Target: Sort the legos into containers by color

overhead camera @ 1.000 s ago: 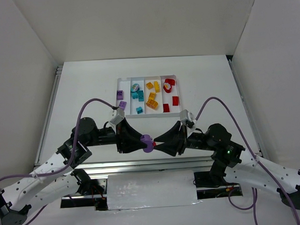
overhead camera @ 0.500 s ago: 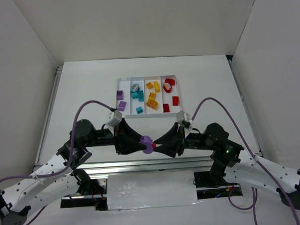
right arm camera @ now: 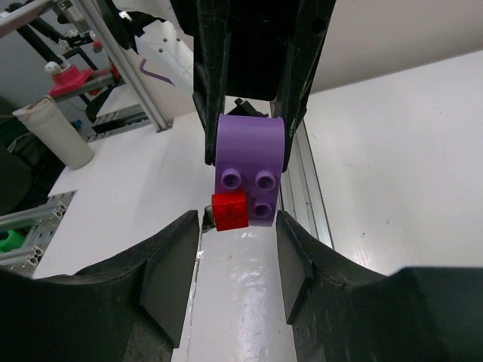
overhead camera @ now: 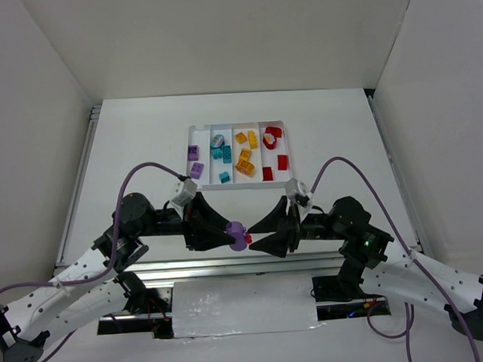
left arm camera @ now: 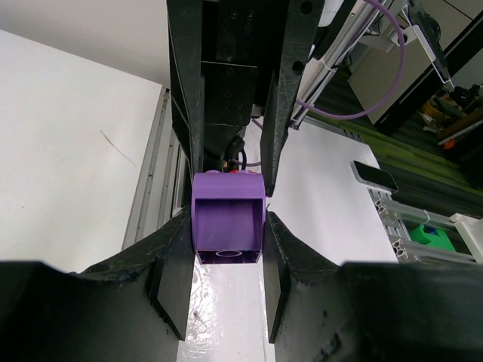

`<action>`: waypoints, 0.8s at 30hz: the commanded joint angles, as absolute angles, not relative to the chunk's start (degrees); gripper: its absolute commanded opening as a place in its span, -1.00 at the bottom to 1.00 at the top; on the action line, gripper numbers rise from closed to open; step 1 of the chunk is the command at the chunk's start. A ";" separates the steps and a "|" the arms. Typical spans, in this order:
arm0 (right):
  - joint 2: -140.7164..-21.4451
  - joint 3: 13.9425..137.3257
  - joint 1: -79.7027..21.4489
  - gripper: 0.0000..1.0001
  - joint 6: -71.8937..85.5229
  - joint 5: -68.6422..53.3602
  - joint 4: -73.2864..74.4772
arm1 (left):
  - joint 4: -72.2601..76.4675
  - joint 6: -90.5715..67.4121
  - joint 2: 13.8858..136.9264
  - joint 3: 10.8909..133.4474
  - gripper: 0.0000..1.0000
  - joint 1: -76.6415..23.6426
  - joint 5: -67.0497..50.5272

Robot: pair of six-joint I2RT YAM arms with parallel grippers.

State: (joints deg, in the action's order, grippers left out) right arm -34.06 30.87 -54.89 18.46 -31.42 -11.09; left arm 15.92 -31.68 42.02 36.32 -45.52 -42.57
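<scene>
My left gripper (overhead camera: 232,233) is shut on a purple brick (overhead camera: 237,232), held above the table's near edge. A small red brick (overhead camera: 248,239) is stuck on its studded face. In the left wrist view the purple brick (left arm camera: 226,226) sits clamped between my fingers at the left gripper (left arm camera: 226,220). My right gripper (overhead camera: 255,235) is open, facing it, jaws apart from the bricks. In the right wrist view the purple brick (right arm camera: 250,170) and red brick (right arm camera: 229,210) hang just beyond the right gripper (right arm camera: 238,235). The white tray (overhead camera: 235,124) holds purple, teal, yellow-orange and red bricks in its four compartments.
The tray lies at mid-table, beyond both grippers. A round multicoloured piece (overhead camera: 218,139) lies in the teal compartment. White walls stand left, right and behind. A metal rail (overhead camera: 229,266) and a shiny white strip (overhead camera: 243,305) run along the near edge under the grippers.
My right gripper has opened, let go of the brick pair and drawn back slightly. My left gripper still holds the purple brick with the red one on it.
</scene>
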 commanded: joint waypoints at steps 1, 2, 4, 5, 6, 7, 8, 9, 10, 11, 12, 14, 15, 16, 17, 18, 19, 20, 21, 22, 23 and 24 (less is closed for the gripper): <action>-33.66 32.61 -54.49 0.06 19.25 -33.39 -15.64 | 19.34 -30.85 41.92 36.39 -1.00 -45.62 -43.42; -33.75 32.61 -54.49 0.06 19.42 -33.57 -15.99 | 19.25 -30.85 41.92 36.39 -1.00 -45.70 -43.24; -33.84 32.69 -54.49 0.04 19.69 -33.92 -16.35 | 19.51 -31.02 42.10 36.30 -1.00 -45.70 -43.33; -34.10 32.70 -54.49 0.04 19.69 -34.10 -16.70 | 19.51 -31.03 42.19 36.30 -1.00 -45.62 -43.16; -34.28 32.96 -54.49 0.05 19.77 -34.28 -16.70 | 19.51 -30.85 42.36 36.30 -1.00 -45.62 -43.15; -34.45 33.05 -54.58 0.04 19.78 -34.63 -16.87 | 19.51 -30.85 42.45 36.39 -1.00 -45.70 -43.24; -34.89 33.05 -54.58 0.04 19.95 -34.98 -17.14 | 19.42 -30.85 42.63 36.39 -1.00 -45.62 -43.16; -35.15 33.22 -54.49 0.04 19.86 -34.98 -17.05 | 19.51 -30.94 42.71 36.30 -1.00 -45.62 -43.15; -35.50 33.22 -54.41 0.03 19.95 -35.07 -17.14 | 19.95 -31.02 42.80 36.30 -1.00 -45.70 -43.33; -35.68 33.05 -54.49 0.01 20.04 -35.07 -17.66 | 20.13 -31.11 42.80 36.21 -1.00 -45.70 -43.33; -35.77 32.96 -54.58 -0.01 20.30 -35.07 -17.84 | 20.21 -31.20 42.80 36.21 -1.00 -45.70 -43.42; -36.21 32.87 -54.58 -0.10 20.39 -35.50 -18.37 | 20.13 -31.11 42.80 36.30 -1.00 -45.70 -43.33; -36.30 32.96 -54.58 -0.14 20.48 -35.51 -18.54 | 20.13 -31.11 42.89 36.30 -1.00 -45.62 -43.42; -36.30 32.96 -54.58 -0.16 20.74 -35.51 -18.81 | 20.13 -31.11 42.89 36.39 -1.00 -45.70 -43.50; -36.30 32.96 -54.49 -0.32 20.74 -35.51 -18.98 | 20.21 -31.03 42.98 36.39 -1.00 -45.62 -43.59; -36.30 32.96 -54.49 -0.61 20.57 -35.51 -18.90 | 20.04 -30.94 43.15 36.39 -1.00 -45.62 -43.51; -36.30 33.05 -54.58 -0.89 20.74 -35.25 -18.90 | 19.78 -30.94 43.15 36.47 -1.00 -45.62 -43.42; -36.30 33.05 -54.58 -1.00 20.66 -34.81 -18.81 | 19.60 -30.85 43.24 36.56 -1.00 -45.62 -43.16; -36.39 32.96 -54.49 -1.00 20.48 -34.63 -18.81 | 19.51 -30.76 43.16 36.48 -1.00 -45.62 -43.07; -36.39 32.70 -54.49 -1.00 20.39 -34.54 -18.90 | 19.16 -30.59 43.07 36.47 -1.00 -45.62 -42.89; -36.39 32.61 -54.41 -1.00 20.13 -34.72 -18.81 | 18.81 -30.50 42.89 36.56 -1.00 -45.62 -41.67; -36.39 32.35 -54.23 -1.00 19.34 -34.54 -18.46 | 18.29 -30.32 42.46 36.65 -1.00 -45.62 -40.88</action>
State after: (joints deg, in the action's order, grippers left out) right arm -35.97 30.85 -54.22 20.40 -34.85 -14.11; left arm 16.53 -31.70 42.50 36.21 -45.28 -43.48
